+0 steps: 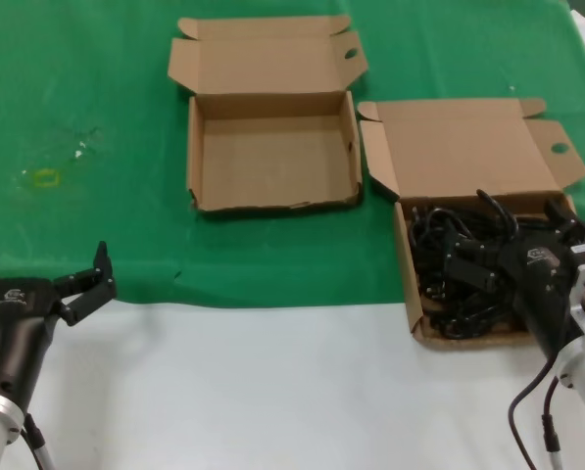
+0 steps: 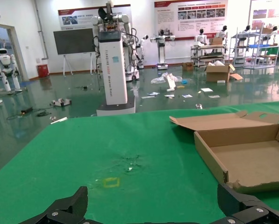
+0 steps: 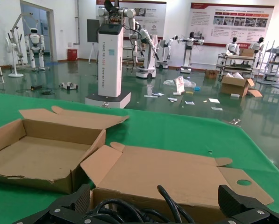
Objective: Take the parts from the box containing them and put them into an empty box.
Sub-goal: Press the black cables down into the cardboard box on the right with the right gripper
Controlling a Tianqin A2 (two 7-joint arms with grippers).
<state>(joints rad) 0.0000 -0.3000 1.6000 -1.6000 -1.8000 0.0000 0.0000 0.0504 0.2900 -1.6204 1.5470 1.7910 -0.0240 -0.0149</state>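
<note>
a green cloth (image 1: 96, 88) covers the far table, white surface (image 1: 272, 382) nearer. on the cloth, ahead of the right gripper (image 1: 512, 250), sits the parts box (image 1: 424, 323); the empty box (image 1: 272, 157) lies ahead between both grippers, nearer the left gripper (image 1: 42, 279) than the parts box.

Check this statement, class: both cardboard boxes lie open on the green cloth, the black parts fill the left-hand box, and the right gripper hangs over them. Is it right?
One detail is wrong. The head view shows the black parts in the right-hand box; the left-hand box is empty. Both boxes lie open on the green cloth, and the right gripper does hang over the parts.
</note>
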